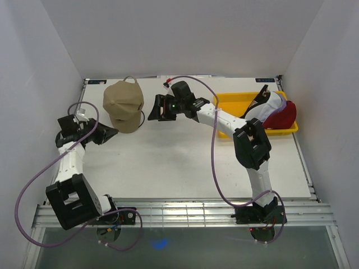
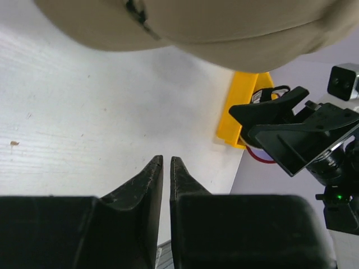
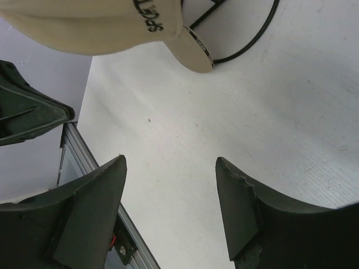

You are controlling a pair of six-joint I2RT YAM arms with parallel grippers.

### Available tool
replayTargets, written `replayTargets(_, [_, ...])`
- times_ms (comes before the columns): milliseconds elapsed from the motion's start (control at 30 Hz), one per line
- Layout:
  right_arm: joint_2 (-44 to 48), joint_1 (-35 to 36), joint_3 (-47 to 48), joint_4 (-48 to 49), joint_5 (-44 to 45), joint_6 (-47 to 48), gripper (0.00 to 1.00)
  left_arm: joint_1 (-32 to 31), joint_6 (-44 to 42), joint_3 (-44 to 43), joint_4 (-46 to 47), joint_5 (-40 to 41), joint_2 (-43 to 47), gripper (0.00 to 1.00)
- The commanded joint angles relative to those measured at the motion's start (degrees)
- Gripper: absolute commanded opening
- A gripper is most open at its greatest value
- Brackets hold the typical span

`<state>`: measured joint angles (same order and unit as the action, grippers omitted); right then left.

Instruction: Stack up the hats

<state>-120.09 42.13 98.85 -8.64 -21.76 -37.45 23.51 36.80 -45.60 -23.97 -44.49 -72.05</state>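
Observation:
A tan hat lies on the white table at the back left, and it fills the top of the left wrist view and the right wrist view. My left gripper sits just in front of it, to its left, with its jaws nearly together and nothing between them. To the hat's right, my right gripper stands open and empty. A black hat, a white hat and a red hat are heaped together at the back right.
The heaped hats rest in a yellow tray. A black cable loops on the table beside the tan hat. White walls close in the table on three sides. A metal rail runs along the near edge.

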Motion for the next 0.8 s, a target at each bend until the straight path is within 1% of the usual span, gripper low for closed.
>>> replayTargets(0, [0.6,0.4,7.0,-1.5,1.3,3.3,0.71,-0.7,1.7,-8.1,0.1,3.6,3.6,0.22])
replayTargets(200, [-0.1,0.4,11.8,-3.9,1.9,5.2,0.73,-1.8,2.0,-18.5,0.6,12.3,1.2,0.29])
replayTargets(233, [0.2,0.4,12.5,-4.1,2.3,5.9,0.74,-1.9,2.0,-21.1,0.8,14.3,0.9,0.30])
replayTargets(267, [0.3,0.4,12.7,-4.3,2.7,6.2,0.74,-2.1,1.9,-22.4,1.1,15.1,0.3,0.33])
replayTargets(333, [0.7,0.4,13.1,-4.5,3.4,6.9,0.75,-2.5,1.3,-24.7,1.6,18.5,-2.2,0.37])
replayTargets(367, [0.7,0.4,13.3,-4.6,3.4,7.1,0.75,-2.5,1.1,-26.7,1.6,19.2,-3.3,0.37])
replayTargets(467, [0.7,0.4,13.7,-3.2,2.5,7.2,0.75,-2.5,1.1,-28.7,2.5,22.7,-7.2,0.38])
replayTargets(533, [0.0,0.4,14.5,-1.8,1.6,7.3,0.76,-2.5,1.6,-30.1,3.0,22.9,-11.3,0.38])
replayTargets(667, [-3.5,0.4,21.0,-1.4,0.2,8.3,0.78,-2.7,2.7,-34.3,4.8,22.3,-17.1,0.37])
replayTargets(767, [-5.8,0.4,23.8,0.5,0.0,8.4,0.83,-3.2,2.5,-36.2,4.8,23.2,-20.8,0.39])
